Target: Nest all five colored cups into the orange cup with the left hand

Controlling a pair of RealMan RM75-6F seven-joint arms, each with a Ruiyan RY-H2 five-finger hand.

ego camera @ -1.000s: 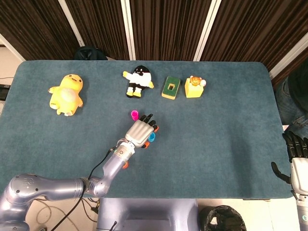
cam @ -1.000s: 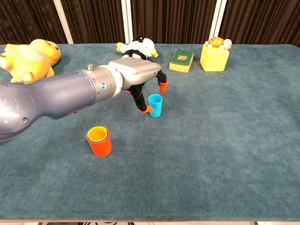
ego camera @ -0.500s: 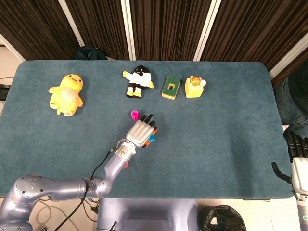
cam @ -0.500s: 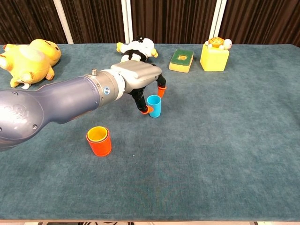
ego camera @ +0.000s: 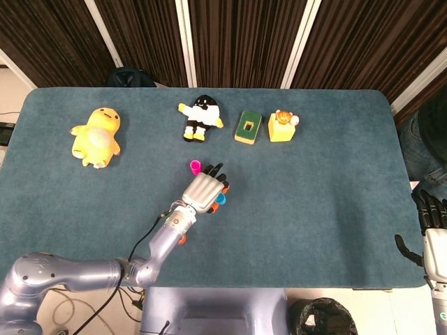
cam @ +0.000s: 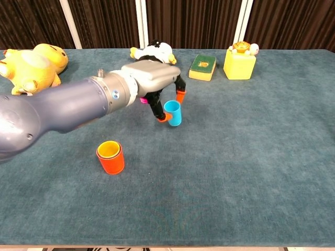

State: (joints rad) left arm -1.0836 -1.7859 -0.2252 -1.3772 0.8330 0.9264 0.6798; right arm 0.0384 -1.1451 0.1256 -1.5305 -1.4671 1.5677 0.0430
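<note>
My left hand (cam: 157, 83) now has the blue cup (cam: 172, 113) pinched between thumb and a finger, other fingers spread. Half a second ago the cup stood flat on the tabletop (cam: 251, 157); now it sits a bit higher in the chest view and tilts slightly, so I judge it just lifted off. That means the grasp took and the carry to the orange cup (cam: 111, 159) can start.

The orange cup stands near the front edge, well apart from the blue one, toward my left. It already has a yellow cup (cam: 108, 149) nested inside. The pink cup (ego camera: 195, 166) stands just beyond my hand, upright as far as I can tell.

So I count blue in hand, yellow nested, pink loose. Any other cups I cannot find; they may be under my hand or already nested, hard to tell.

Hidden stuff: in the head view my hand covers part of the blue cup, most of it shows at the fingertips. The orange cup is nearly all under my forearm there. In the chest view the pink cup is just a speck behind the hand. Whether the blue cup's base is fully clear of the cloth I cannot confirm.

My right hand (ego camera: 433, 216) hangs off the tabletop's right edge, cut by the frame; fingers look mostly open, holding nothing.
</note>
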